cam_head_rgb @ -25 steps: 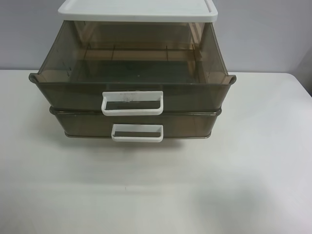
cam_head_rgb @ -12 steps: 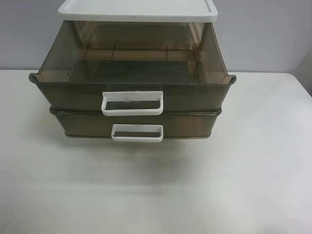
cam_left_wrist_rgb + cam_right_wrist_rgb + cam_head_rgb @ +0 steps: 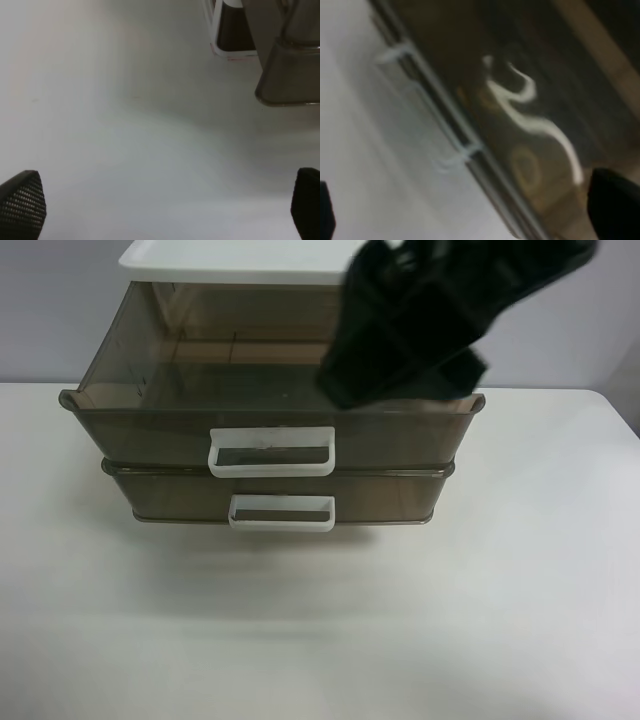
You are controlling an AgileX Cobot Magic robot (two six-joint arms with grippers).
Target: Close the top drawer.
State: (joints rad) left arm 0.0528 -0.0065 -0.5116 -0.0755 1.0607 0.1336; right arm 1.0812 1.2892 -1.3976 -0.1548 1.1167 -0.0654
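The top drawer [image 3: 150, 370] is smoky-brown and translucent, and stands pulled far out of the white-topped cabinet [image 3: 230, 260]. Its white loop handle [image 3: 271, 451] has dark scuffs on its top edge. A black arm [image 3: 430, 320], blurred, hangs over the drawer's back right part at the exterior high view's right; its gripper shows there too. The right wrist view is blurred and looks down on the drawer [image 3: 545, 90] and a white handle [image 3: 395, 51]; the right gripper [image 3: 470, 215] is open and empty. The left gripper [image 3: 165, 205] is open and empty over the table.
The lower brown drawer [image 3: 390, 495] with a clean white handle [image 3: 281, 513] sits under the top one, pulled out less. The unit stands on a white table [image 3: 500, 590]. The left wrist view shows a brown drawer corner [image 3: 290, 75] and a white handle [image 3: 232, 50].
The black arm has come into the exterior high view from the upper right and now covers part of the cabinet top and the drawer. The drawers have not moved.
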